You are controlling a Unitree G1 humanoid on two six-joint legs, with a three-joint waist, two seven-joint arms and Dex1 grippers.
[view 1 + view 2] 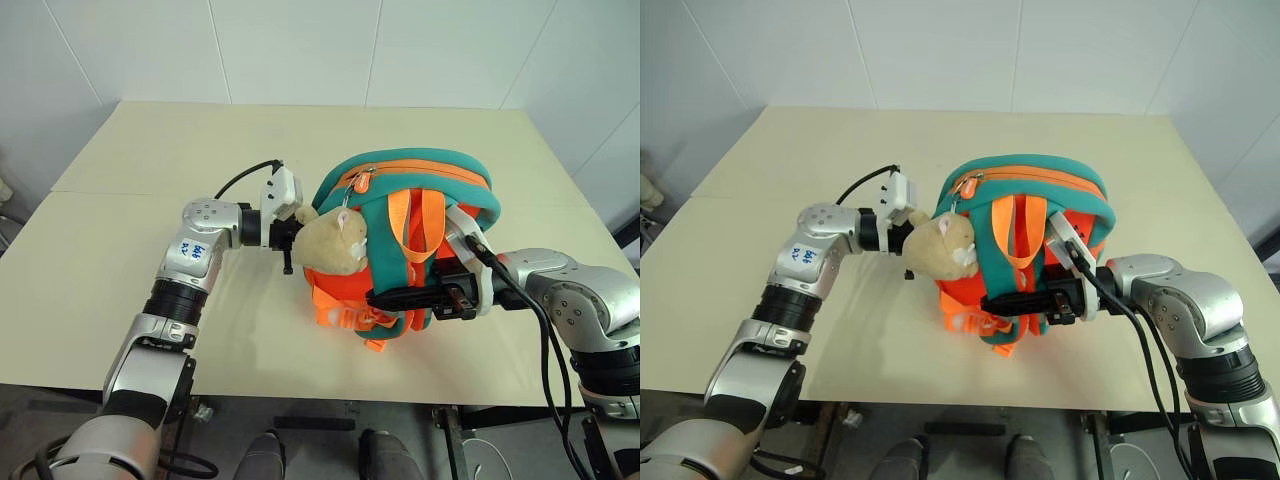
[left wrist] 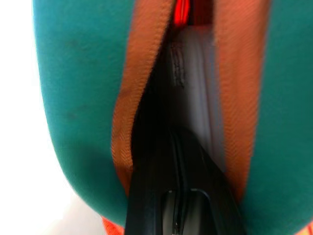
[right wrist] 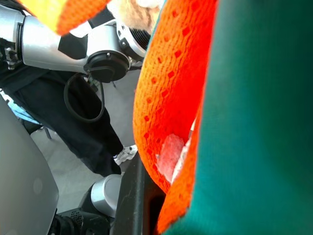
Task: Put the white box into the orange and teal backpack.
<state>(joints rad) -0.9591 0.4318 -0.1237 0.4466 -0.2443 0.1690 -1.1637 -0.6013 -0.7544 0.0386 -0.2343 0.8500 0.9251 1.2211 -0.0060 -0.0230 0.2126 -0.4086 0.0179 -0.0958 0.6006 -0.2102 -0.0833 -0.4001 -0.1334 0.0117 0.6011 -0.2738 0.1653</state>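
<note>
Left gripper (image 2: 183, 196), pressed together, pokes into the backpack's (image 1: 420, 200) zip slit, touching the box (image 2: 193, 93) inside. Right gripper (image 1: 425, 298), closed, pinches a strap. Box looks stiff and slick; backpack soft, best held by its straps.

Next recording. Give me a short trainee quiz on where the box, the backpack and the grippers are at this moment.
1. True or false: the white box lies on the table beside the orange and teal backpack.
2. What hangs on the backpack on the side facing the left gripper? A. a tan plush toy; B. a water bottle; C. a bunch of keys.
3. Which gripper clamps the backpack on the side away from the plush toy?

Key:
1. False: the left wrist view shows the box inside the backpack's open zip.
2. A.
3. The right gripper.
</note>
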